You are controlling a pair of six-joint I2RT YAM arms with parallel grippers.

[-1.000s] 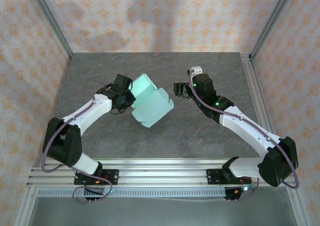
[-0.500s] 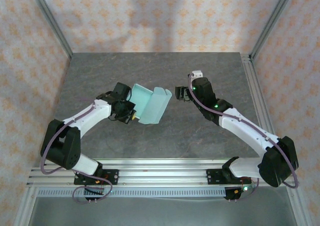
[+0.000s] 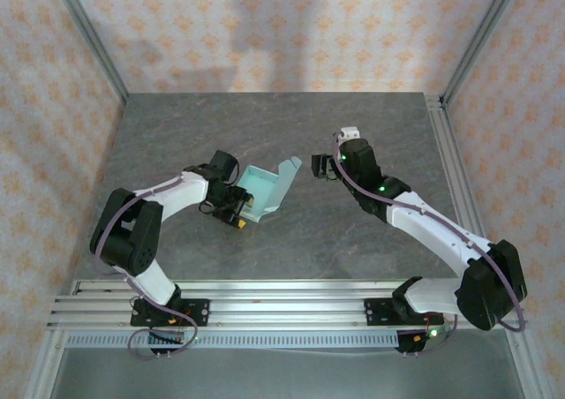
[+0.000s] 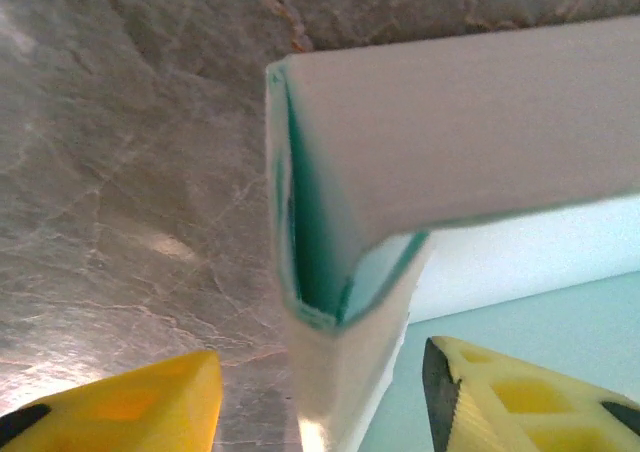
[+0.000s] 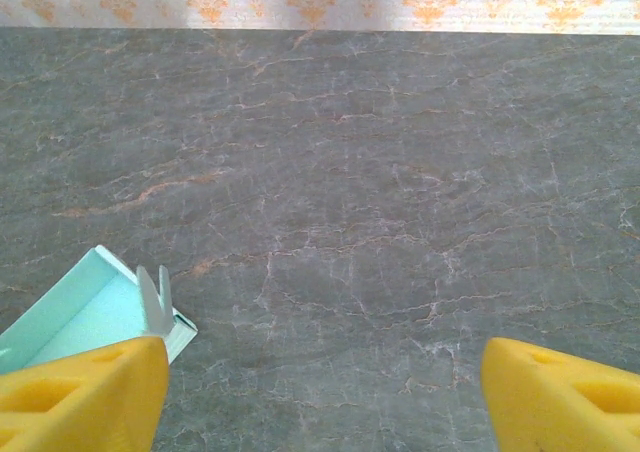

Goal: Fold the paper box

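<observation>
On the grey marbled table, walled by peach patterned paper, with a rail of aluminium slats along its near edge, I note the following.

Left arm: white and black, bent at the elbow, reaching in toward the middle of the table.

Right arm: same build, stretched diagonally from the near right corner toward the centre.

Paper box: pale mint-blue thin card, partly folded into a shallow open tray. It sits a little left of centre, between the two grippers. Its long axis runs diagonally, from the near left end at the left gripper up toward the far right. The open side faces up. A taller panel stands along its right side, and its pointed top corner aims at the right gripper. The inside is a deeper mint and the outer faces are paler, almost white in the left wrist view.

Left gripper: at the box's near left end. Its yellow fingers stand apart, one on either side of an upright doubled wall of card, with a gap showing on both sides, so nothing is clamped.

Right gripper: just beside the raised corner, apart from it. Its yellow fingers are spread wide over bare table and hold nothing.

Small white tab: upright at the box corner, seen from the right wrist.
</observation>
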